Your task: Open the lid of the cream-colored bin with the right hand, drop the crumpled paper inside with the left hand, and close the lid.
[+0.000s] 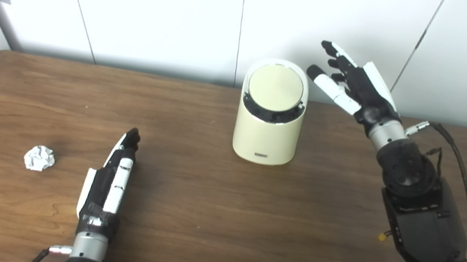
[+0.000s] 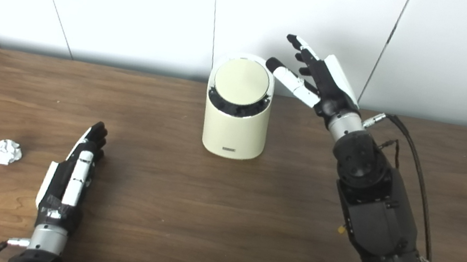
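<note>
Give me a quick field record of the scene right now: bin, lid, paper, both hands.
bin: cream-colored cylindrical bin, upright at the table's back centre
lid: round cream lid, closed
paper: white crumpled paper ball, on the brown wooden table, front left, untouched
left hand: held just above the table, right of the paper, holding nothing
right hand: open, raised beside the bin's upper right, not visibly touching the lid
</note>
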You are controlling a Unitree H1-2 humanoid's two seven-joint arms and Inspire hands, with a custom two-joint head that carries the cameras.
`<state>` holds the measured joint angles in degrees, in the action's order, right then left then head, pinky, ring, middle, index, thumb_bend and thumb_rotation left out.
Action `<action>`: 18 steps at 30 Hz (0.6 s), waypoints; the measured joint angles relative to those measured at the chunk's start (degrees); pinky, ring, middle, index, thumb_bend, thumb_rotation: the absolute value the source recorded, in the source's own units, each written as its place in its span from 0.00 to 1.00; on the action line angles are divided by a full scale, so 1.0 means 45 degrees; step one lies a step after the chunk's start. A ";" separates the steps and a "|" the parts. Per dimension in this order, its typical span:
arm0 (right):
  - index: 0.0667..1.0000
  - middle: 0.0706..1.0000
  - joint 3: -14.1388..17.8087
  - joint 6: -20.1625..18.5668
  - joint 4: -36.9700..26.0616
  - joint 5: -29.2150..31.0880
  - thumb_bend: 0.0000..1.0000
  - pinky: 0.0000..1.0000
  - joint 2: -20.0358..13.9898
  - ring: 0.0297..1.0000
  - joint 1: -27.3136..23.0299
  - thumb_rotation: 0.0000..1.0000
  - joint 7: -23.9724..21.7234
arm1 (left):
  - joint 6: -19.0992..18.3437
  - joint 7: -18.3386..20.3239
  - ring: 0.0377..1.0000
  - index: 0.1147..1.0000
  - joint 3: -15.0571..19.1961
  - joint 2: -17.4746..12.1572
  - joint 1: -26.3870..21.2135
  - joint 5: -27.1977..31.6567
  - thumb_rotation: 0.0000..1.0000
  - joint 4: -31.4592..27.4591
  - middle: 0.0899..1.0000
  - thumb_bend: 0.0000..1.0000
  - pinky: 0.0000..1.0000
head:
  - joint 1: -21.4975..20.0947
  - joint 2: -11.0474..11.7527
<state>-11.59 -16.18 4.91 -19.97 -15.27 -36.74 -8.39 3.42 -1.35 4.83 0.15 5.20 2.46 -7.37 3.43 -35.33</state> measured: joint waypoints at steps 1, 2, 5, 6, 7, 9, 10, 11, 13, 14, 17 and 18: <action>0.94 0.96 -0.0052 0.0039 0.0086 -0.0045 0.63 0.85 0.0000 0.93 -0.0092 0.87 -0.0024 | 0.0000 0.0000 0.98 0.95 0.0000 0.0007 -0.0003 0.0005 0.81 0.0002 0.96 0.34 1.00 | 0.0019 0.0000; 0.94 0.96 -0.0121 0.0196 0.0308 -0.0157 0.64 0.85 -0.0001 0.93 -0.0226 0.85 -0.0039 | -0.0001 -0.0003 0.98 0.95 0.0001 0.0022 -0.0004 0.0006 0.80 0.0002 0.96 0.33 1.00 | 0.0078 -0.0019; 0.94 0.96 -0.0250 0.0411 0.0796 -0.0371 0.65 0.86 -0.0002 0.93 -0.0632 0.82 -0.0067 | -0.0002 -0.0018 0.98 0.96 -0.0016 0.0074 -0.0016 0.0001 0.79 0.0004 0.96 0.33 1.00 | 0.0117 -0.0020; 0.94 0.96 -0.0265 0.0470 0.0871 -0.0428 0.66 0.87 -0.0004 0.93 -0.0722 0.81 -0.0067 | -0.0001 -0.0020 0.98 0.96 -0.0034 0.0081 -0.0020 0.0001 0.79 0.0004 0.96 0.33 1.00 | 0.0137 -0.0039; 0.94 0.95 -0.0281 0.0550 0.0962 -0.0458 0.67 0.87 -0.0003 0.93 -0.0812 0.79 -0.0069 | -0.0001 -0.0020 0.98 0.95 -0.0041 0.0083 -0.0020 0.0001 0.79 0.0004 0.96 0.33 1.00 | 0.0137 -0.0039; 0.94 0.96 -0.0285 0.0628 0.1176 -0.0471 0.68 0.87 -0.0002 0.94 -0.0987 0.76 -0.0104 | -0.0001 -0.0032 0.98 0.95 -0.0041 0.0098 -0.0027 0.0002 0.78 0.0014 0.96 0.34 0.99 | 0.0137 -0.0059; 0.94 0.96 -0.0278 0.0628 0.1218 -0.0472 0.68 0.87 -0.0004 0.94 -0.1051 0.74 -0.0113 | -0.0001 -0.0043 0.98 0.95 -0.0041 0.0106 -0.0034 0.0003 0.77 0.0027 0.96 0.35 0.99 | 0.0156 -0.0078; 0.94 0.96 -0.0277 0.0631 0.1217 -0.0472 0.68 0.87 -0.0003 0.94 -0.1086 0.73 -0.0115 | 0.0000 -0.0047 0.98 0.95 -0.0039 0.0111 -0.0036 0.0004 0.76 0.0041 0.96 0.35 0.99 | 0.0176 -0.0078; 0.94 0.96 -0.0292 0.0636 0.1221 -0.0504 0.68 0.89 -0.0002 0.95 -0.1150 0.71 -0.0125 | 0.0000 -0.0047 0.98 0.95 -0.0049 0.0116 -0.0056 0.0002 0.73 0.0063 0.96 0.37 1.00 | 0.0215 -0.0136; 0.94 0.96 -0.0320 0.0644 0.1234 -0.0578 0.69 0.89 -0.0002 0.95 -0.1186 0.70 -0.0126 | 0.0000 -0.0048 0.98 0.95 -0.0071 0.0115 -0.0066 -0.0007 0.73 0.0074 0.96 0.38 1.00 | 0.0215 -0.0137; 0.94 0.95 -0.0527 0.0717 0.1424 -0.0974 0.70 0.89 0.0000 0.95 -0.1306 0.70 -0.0107 | -0.0001 -0.0044 0.98 0.94 -0.0146 0.0113 -0.0102 -0.0029 0.72 0.0101 0.96 0.38 0.99 | 0.0234 -0.0156; 0.94 0.95 -0.0612 0.0727 0.1519 -0.1117 0.71 0.89 0.0006 0.94 -0.1341 0.70 -0.0099 | -0.0001 -0.0045 0.98 0.94 -0.0156 0.0116 -0.0111 -0.0029 0.72 0.0106 0.96 0.38 0.99 | 0.0196 -0.0156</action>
<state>-14.34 -12.91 11.75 -24.99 -15.24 -42.77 -8.84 3.42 -1.55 4.13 0.67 4.70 2.33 -6.89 4.31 -36.04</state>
